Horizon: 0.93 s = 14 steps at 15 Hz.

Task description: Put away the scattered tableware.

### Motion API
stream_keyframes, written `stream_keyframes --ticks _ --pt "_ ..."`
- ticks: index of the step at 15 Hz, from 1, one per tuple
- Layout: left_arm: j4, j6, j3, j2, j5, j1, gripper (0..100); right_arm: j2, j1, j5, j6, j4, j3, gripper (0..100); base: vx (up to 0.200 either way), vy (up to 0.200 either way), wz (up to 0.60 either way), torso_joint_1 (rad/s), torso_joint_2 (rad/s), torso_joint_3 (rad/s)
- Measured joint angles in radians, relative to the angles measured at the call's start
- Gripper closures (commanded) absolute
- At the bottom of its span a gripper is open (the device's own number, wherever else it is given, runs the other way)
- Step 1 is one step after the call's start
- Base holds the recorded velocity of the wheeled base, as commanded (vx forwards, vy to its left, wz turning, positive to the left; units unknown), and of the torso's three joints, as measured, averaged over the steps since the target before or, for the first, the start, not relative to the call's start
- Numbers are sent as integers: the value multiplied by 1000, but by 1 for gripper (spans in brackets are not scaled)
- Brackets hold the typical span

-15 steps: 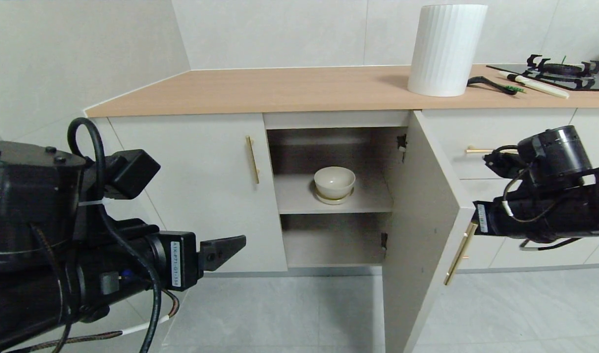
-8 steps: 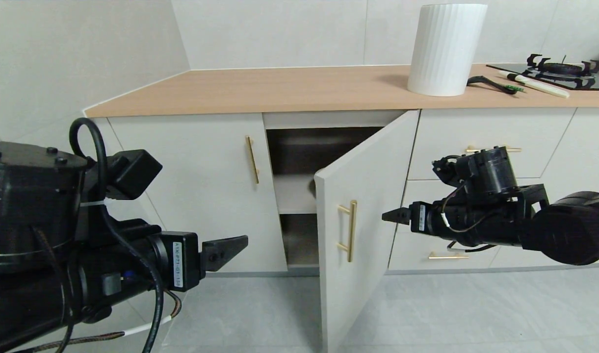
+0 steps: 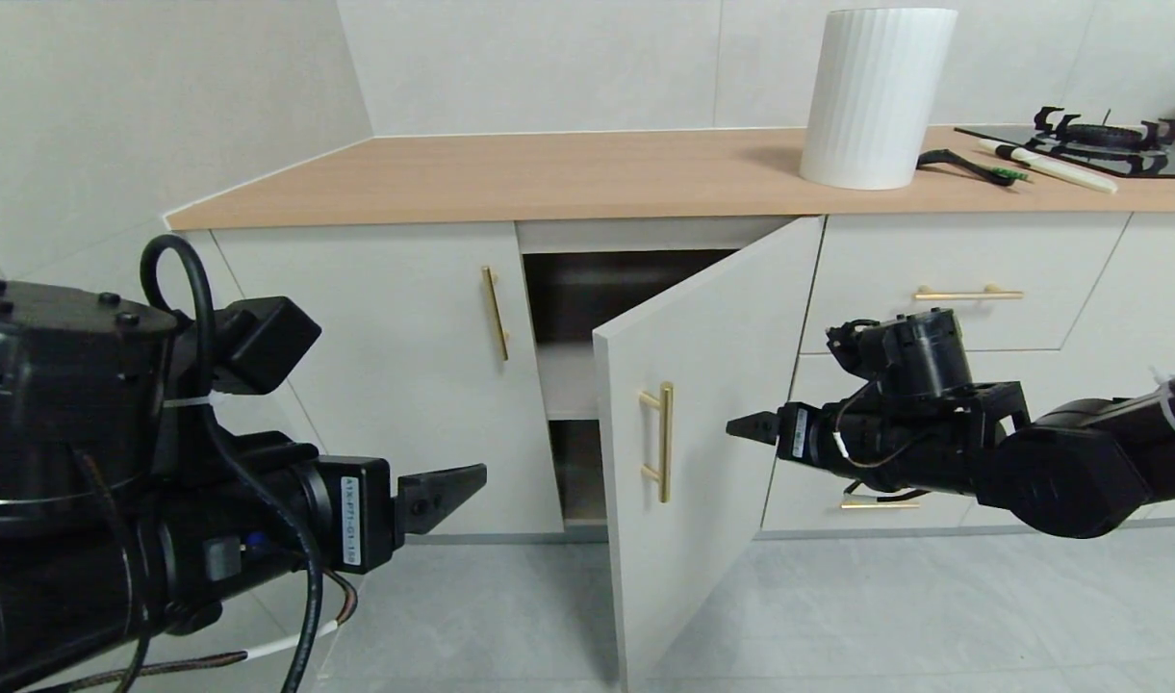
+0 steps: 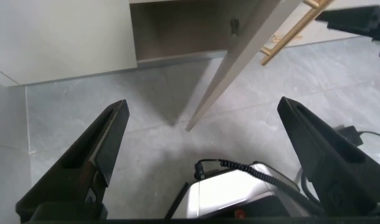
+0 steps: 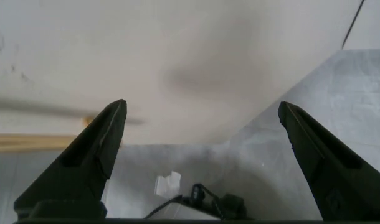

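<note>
The floor [image 3: 510, 616] fills the lower part of the head view. The counter [image 3: 549, 178] crosses the upper part. Below it the cabinet [image 3: 385, 366] takes the middle left, and drawers [image 3: 972, 279] sit at the right.

The door [image 3: 702, 414] stands at frame centre, hinged on its right edge and swung partly open. It covers most of the shelf [image 3: 568, 380] behind it, so what lies on the shelf cannot be told. A dark gap shows above and to the left of the door.

A ribbed white vase [image 3: 871, 96] stands upright on the counter at upper right. The stove [image 3: 1107, 135] is in the far upper right corner.

The left gripper [image 3: 443, 491] sits at lower left, well apart from the door. Its wrist view shows the jaws spread wide with nothing between them. The right gripper [image 3: 751, 426] is at centre right, its tip just beside the door's gold handle [image 3: 659, 443]. Whether it touches the door cannot be told. Its jaws are also wide apart and empty, with the door face close ahead.

Between vase and stove a black tool [image 3: 962, 164] and a white-handled knife [image 3: 1054, 166] lie flat on the counter.
</note>
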Motion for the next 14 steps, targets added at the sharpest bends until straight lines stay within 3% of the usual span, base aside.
stream_keyframes --ticks 4,9,14 --pt "1 16 9 -4 0 0 0 41 19 -51 21 -79 2 0 200 0 0 -6 5 5" --pt "0 15 10 -4 0 0 0 136 61 -174 65 -290 -3 0 200 0 0 2 5 1" --pt "-10 14 11 -4 2 2 0 216 67 -273 102 -384 -40 0 0 0 0 0 0 0"
